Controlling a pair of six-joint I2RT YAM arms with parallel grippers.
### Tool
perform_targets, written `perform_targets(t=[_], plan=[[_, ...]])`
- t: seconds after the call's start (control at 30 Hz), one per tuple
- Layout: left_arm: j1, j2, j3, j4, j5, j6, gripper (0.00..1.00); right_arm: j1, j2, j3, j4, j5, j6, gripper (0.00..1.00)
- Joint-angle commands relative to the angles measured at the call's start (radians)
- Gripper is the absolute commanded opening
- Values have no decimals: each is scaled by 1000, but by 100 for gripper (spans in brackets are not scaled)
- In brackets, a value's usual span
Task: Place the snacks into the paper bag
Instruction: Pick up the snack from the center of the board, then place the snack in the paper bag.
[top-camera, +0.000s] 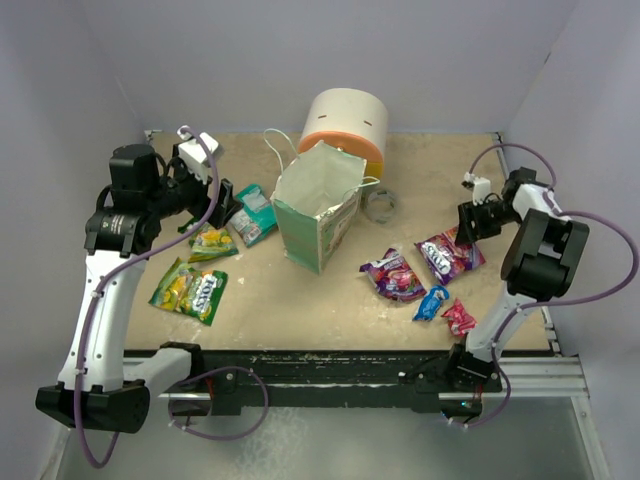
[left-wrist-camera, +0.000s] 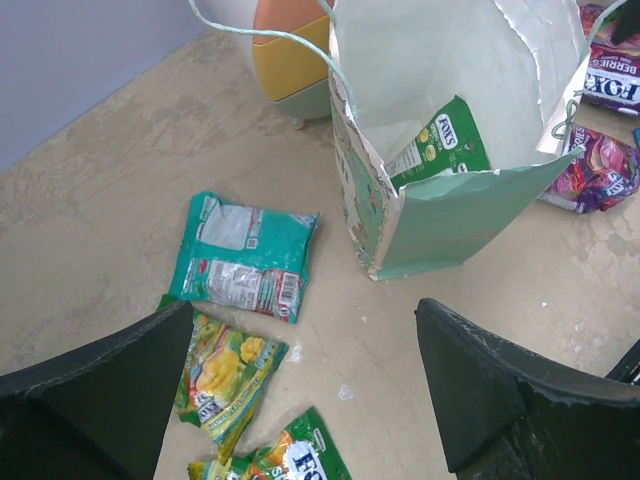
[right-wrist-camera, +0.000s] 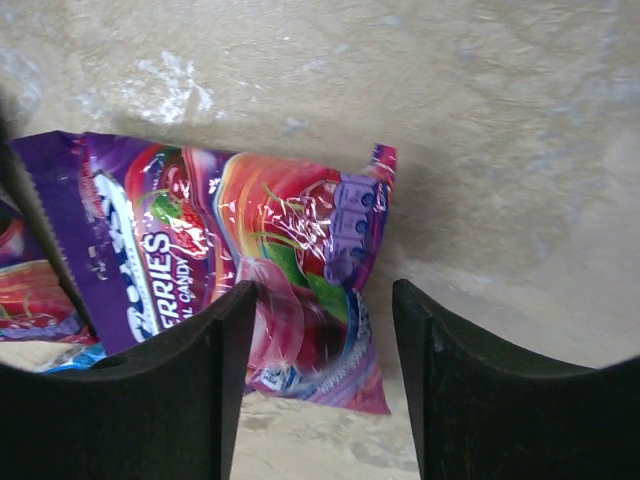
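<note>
the paper bag (top-camera: 318, 212) stands upright and open-mouthed at the middle of the table (top-camera: 300, 320), and a green packet (left-wrist-camera: 445, 145) is seen inside it in the left wrist view. at its 9 o'clock a teal packet (top-camera: 255, 212) lies flat, and at 8 o'clock two yellow-green packets (top-camera: 212, 243) (top-camera: 190, 290) are spread, the nearer one larger. at 4 o'clock two purple packets (top-camera: 393, 275) (top-camera: 450, 255) are laid side by side, with a blue packet (top-camera: 431, 302) and a red packet (top-camera: 458, 317) just beyond them toward 5 o'clock. a clear ring (top-camera: 380, 203) is set at the bag's 3 o'clock and a round drawer unit (top-camera: 345, 125) at 12 o'clock, just behind it. the left gripper (top-camera: 225, 205) is held above the teal packet with its jaws wide apart and nothing between them. the right gripper (right-wrist-camera: 322, 295) is lowered over the farther purple packet, jaws apart and straddling one end of it; no clamping on it can be made out.
</note>
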Motion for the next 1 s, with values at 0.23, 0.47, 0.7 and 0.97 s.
perform_targets(t=[0.23, 0.47, 0.7, 0.97], plan=[[13, -9, -1, 39, 42, 6, 96, -26, 50, 66, -149, -182, -54, 25], [13, -20, -8, 44, 51, 3, 96, -32, -43, 102, -205, -223, -51, 0], [13, -28, -2, 33, 77, 1, 95, -31, -173, 112, -228, -283, -32, 0], [12, 3, 60, -15, 156, 3, 93, -29, -355, 166, -259, -415, 0, 0]])
